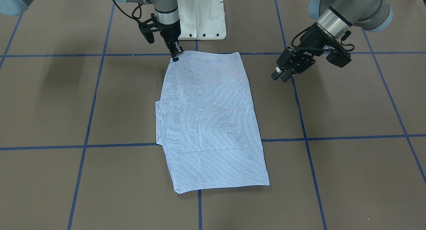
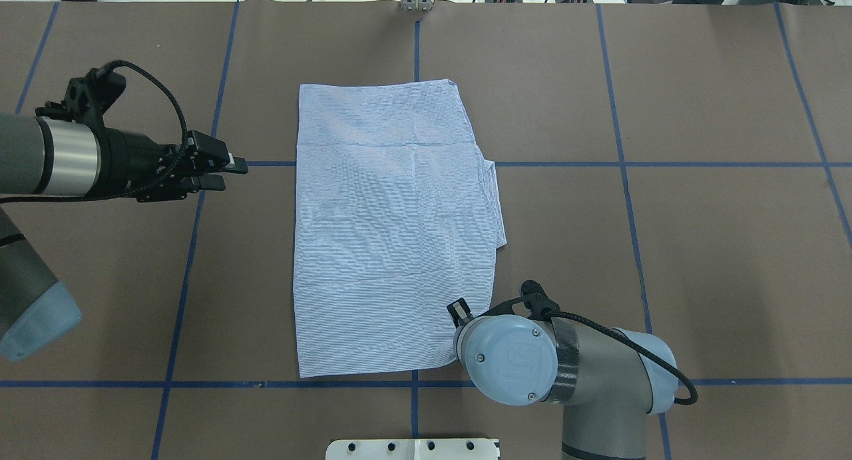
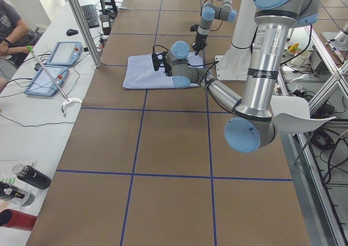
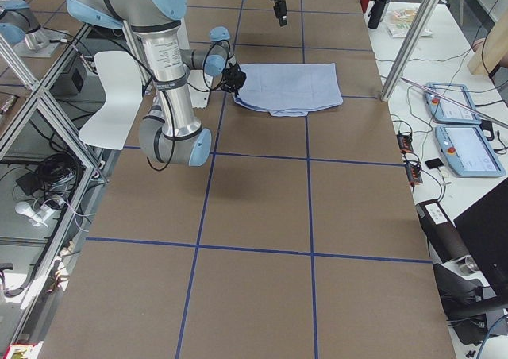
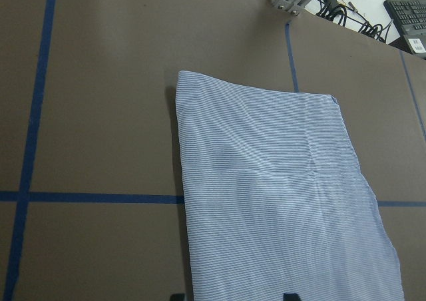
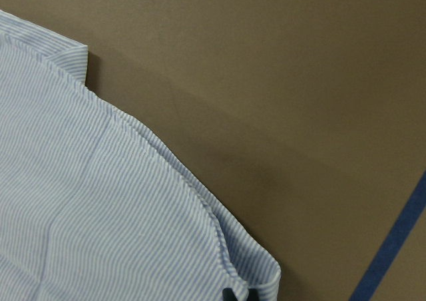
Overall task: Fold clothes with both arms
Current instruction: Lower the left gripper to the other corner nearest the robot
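Note:
The light blue-and-white striped shirt (image 1: 209,116) lies folded into a long flat rectangle in the middle of the table (image 2: 393,227). My right gripper (image 1: 175,57) points straight down on the shirt's corner nearest the robot base. In the right wrist view its fingertips (image 6: 229,294) sit close together, pinching that corner of the cloth (image 6: 100,214). From overhead the right wrist hides this gripper. My left gripper (image 1: 279,76) hovers open beside the shirt's long edge (image 2: 229,172), clear of the fabric, nothing between its fingers. It faces the shirt (image 5: 279,194).
The white pedestal base (image 1: 203,17) stands just behind the shirt's near edge. Blue tape lines (image 2: 626,164) grid the brown table. A side desk with two tablets (image 3: 54,66) and a seated person (image 3: 11,28) runs along the far edge.

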You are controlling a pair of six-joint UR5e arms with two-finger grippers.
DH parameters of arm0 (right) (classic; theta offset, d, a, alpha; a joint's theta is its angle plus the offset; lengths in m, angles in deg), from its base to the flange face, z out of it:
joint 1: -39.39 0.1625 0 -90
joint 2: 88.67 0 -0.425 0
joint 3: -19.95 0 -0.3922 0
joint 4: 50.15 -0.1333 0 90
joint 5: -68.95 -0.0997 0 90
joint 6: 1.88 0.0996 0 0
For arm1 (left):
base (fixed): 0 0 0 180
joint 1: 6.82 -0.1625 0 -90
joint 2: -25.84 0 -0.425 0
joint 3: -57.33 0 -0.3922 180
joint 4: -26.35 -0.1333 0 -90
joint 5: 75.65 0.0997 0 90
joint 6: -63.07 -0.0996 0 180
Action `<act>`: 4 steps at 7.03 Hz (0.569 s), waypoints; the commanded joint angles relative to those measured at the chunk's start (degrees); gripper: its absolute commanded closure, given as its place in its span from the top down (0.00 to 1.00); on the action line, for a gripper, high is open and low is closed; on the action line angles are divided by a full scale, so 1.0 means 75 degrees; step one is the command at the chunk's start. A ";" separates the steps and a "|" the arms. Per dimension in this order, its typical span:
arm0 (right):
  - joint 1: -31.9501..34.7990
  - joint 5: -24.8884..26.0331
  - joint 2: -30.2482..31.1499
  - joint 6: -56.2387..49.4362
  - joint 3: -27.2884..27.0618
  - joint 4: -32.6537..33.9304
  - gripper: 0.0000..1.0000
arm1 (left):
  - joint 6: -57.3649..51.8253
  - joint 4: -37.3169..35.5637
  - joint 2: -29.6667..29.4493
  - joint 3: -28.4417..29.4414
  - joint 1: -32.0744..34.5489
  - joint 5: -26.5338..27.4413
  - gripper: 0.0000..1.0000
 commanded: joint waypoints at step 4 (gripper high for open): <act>-0.0091 -0.0013 0.0121 0.0014 -0.0075 0.0005 0.00 | 0.2862 -0.0351 0.0888 -0.0252 -0.4337 0.4558 0.58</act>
